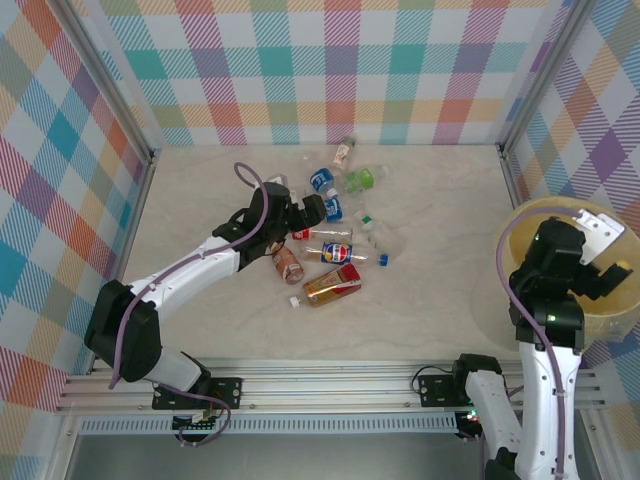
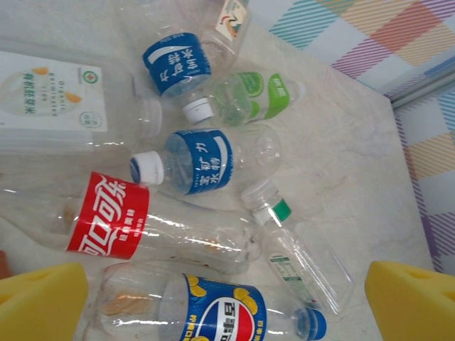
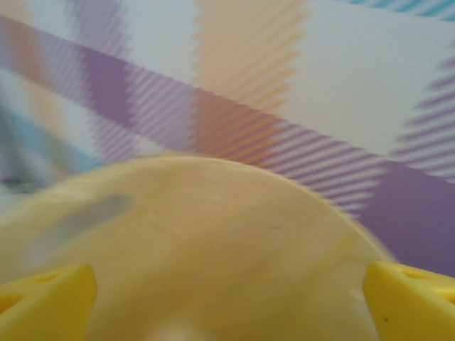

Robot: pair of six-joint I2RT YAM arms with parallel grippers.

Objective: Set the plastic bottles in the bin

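Observation:
Several clear plastic bottles lie scattered mid-table. My left gripper (image 1: 312, 210) hovers open over them, empty. Between its yellow fingertips (image 2: 43, 302) lie a Pepsi-labelled bottle (image 2: 220, 309) and a red Coca-Cola-labelled one (image 2: 106, 217). Beyond are a blue-labelled bottle (image 2: 199, 162), a second blue one (image 2: 176, 62), a green one (image 2: 252, 96), a big white-labelled one (image 2: 53, 99) and a square clear one (image 2: 302, 259). My right gripper (image 1: 603, 252) hangs open over the pale-yellow bin (image 1: 560, 205), whose inside (image 3: 213, 234) lies under its fingertips (image 3: 412, 298), nothing between them.
A brown bottle (image 1: 288, 264) and an amber one with a red label (image 1: 332, 285) lie nearest the arms. Checked walls enclose the table, with metal posts (image 1: 150, 155) at the back corners. The bin stands against the right wall.

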